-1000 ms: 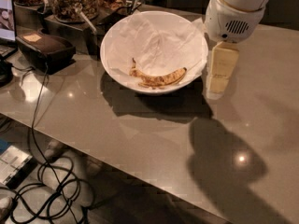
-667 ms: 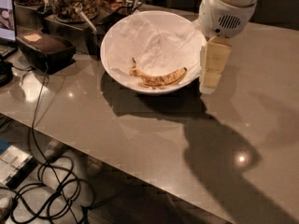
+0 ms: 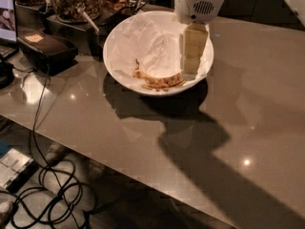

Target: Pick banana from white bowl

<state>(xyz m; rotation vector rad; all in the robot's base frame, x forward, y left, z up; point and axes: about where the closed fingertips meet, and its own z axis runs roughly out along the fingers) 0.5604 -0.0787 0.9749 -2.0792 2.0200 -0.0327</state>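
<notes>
The white bowl (image 3: 124, 75) sits on the grey table, lined with crumpled white paper. The banana (image 3: 158, 80), small, curved and brown-spotted, lies at the bowl's front inner edge. My gripper (image 3: 193, 66) hangs from the white wrist at the top of the view, over the bowl's right side. Its cream fingers point down just right of the banana's right end, a little above it.
Glass jars of nuts (image 3: 71, 1) stand behind the bowl at the top left. A black box (image 3: 47, 49) sits left of the bowl. A screen (image 3: 7, 15) is at the far left. Cables (image 3: 43, 175) lie on the floor below the table's front edge.
My gripper has moved left, from outside the bowl's right rim to over the bowl's right side near the banana's end. The banana and bowl have not moved.
</notes>
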